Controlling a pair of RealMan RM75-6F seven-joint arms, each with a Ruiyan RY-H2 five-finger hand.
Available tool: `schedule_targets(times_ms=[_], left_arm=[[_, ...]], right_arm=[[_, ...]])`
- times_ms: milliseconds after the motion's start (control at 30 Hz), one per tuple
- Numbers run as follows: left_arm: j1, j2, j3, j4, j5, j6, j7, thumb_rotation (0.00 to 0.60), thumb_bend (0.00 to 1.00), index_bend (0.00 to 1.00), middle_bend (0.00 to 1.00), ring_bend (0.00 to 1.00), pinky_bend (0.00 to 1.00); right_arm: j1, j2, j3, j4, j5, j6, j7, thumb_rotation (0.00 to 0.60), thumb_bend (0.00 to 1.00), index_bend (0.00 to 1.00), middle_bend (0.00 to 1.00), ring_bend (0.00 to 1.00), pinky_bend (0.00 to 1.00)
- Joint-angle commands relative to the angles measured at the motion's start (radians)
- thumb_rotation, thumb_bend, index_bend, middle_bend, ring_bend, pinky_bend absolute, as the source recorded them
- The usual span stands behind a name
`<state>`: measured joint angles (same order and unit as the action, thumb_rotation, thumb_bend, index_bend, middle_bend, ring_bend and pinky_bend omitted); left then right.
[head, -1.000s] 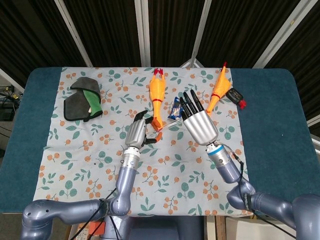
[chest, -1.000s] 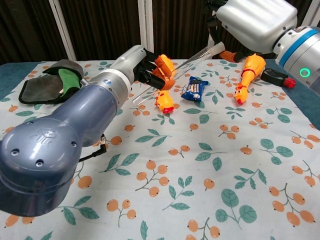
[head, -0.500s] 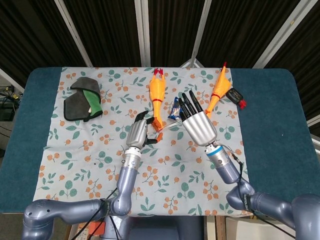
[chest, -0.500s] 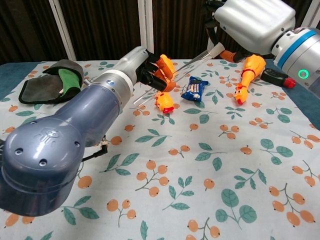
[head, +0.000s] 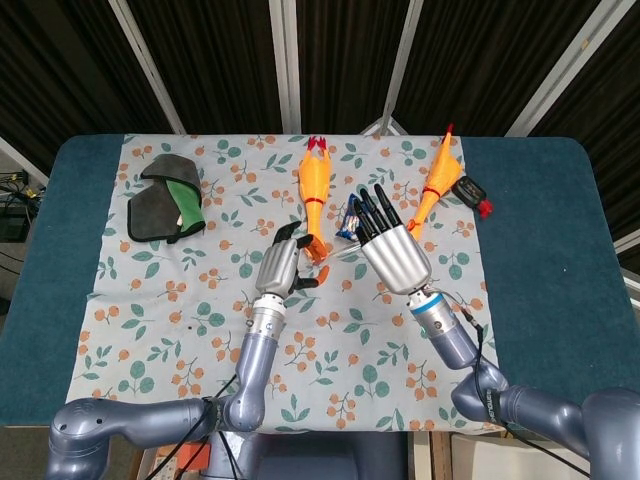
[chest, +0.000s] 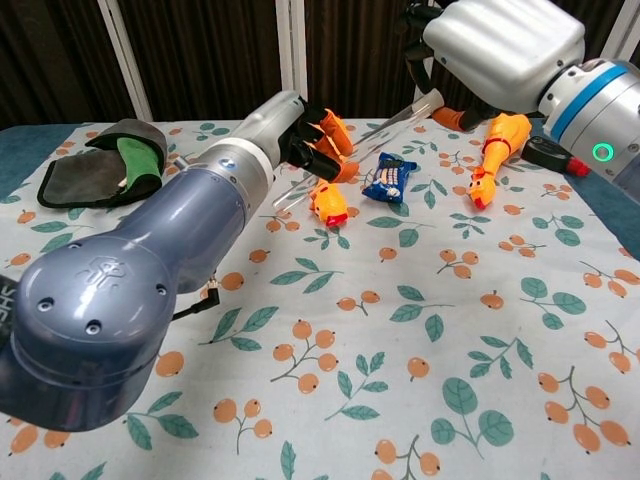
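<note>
Left robot hand (head: 281, 268) has its fingers curled round the lower end of a clear tube (chest: 395, 118), held over the table (head: 530, 230) just above a rubber chicken (head: 314, 190). Right robot hand (head: 392, 247) pinches the tube's upper end, other fingers spread. The tube looks light, stiff, slick and likely brittle, so a gentle grip near the ends seems safest. A blue packet (chest: 389, 177) lies below.
</note>
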<state>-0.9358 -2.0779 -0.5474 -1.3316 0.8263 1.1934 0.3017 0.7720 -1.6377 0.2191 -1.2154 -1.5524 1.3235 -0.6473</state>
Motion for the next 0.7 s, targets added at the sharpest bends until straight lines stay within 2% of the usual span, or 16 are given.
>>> schedule_targets(times_ms=[33, 433, 500, 633, 700], left_arm=[[-0.001, -0.001, -0.001, 0.000, 0.003, 0.001, -0.002, 0.600, 0.85, 0.67, 0.54, 0.08, 0.00], [0.001, -0.004, 0.005, 0.005, 0.019, 0.004, -0.013, 0.600, 0.85, 0.67, 0.54, 0.08, 0.00], [0.000, -0.006, 0.004, 0.007, 0.022, 0.005, -0.015, 0.600, 0.85, 0.67, 0.54, 0.08, 0.00], [0.000, -0.008, 0.006, 0.009, 0.027, 0.005, -0.018, 0.600, 0.85, 0.67, 0.54, 0.08, 0.00], [0.001, -0.008, 0.008, 0.010, 0.031, 0.006, -0.020, 0.600, 0.85, 0.67, 0.54, 0.08, 0.00]], right_arm=[[0.000, 0.000, 0.001, -0.001, 0.001, 0.000, -0.001, 0.600, 0.40, 0.70, 0.22, 0.06, 0.00], [-0.005, 0.008, 0.001, -0.013, 0.003, -0.001, -0.006, 0.600, 0.40, 0.69, 0.22, 0.06, 0.00], [-0.006, 0.010, -0.001, -0.015, 0.002, -0.001, -0.007, 0.600, 0.40, 0.62, 0.22, 0.06, 0.00], [-0.010, 0.017, -0.005, -0.021, 0.004, -0.008, -0.015, 0.600, 0.40, 0.32, 0.17, 0.04, 0.00], [-0.012, 0.022, -0.007, -0.026, 0.006, -0.011, -0.018, 0.600, 0.40, 0.24, 0.14, 0.02, 0.00]])
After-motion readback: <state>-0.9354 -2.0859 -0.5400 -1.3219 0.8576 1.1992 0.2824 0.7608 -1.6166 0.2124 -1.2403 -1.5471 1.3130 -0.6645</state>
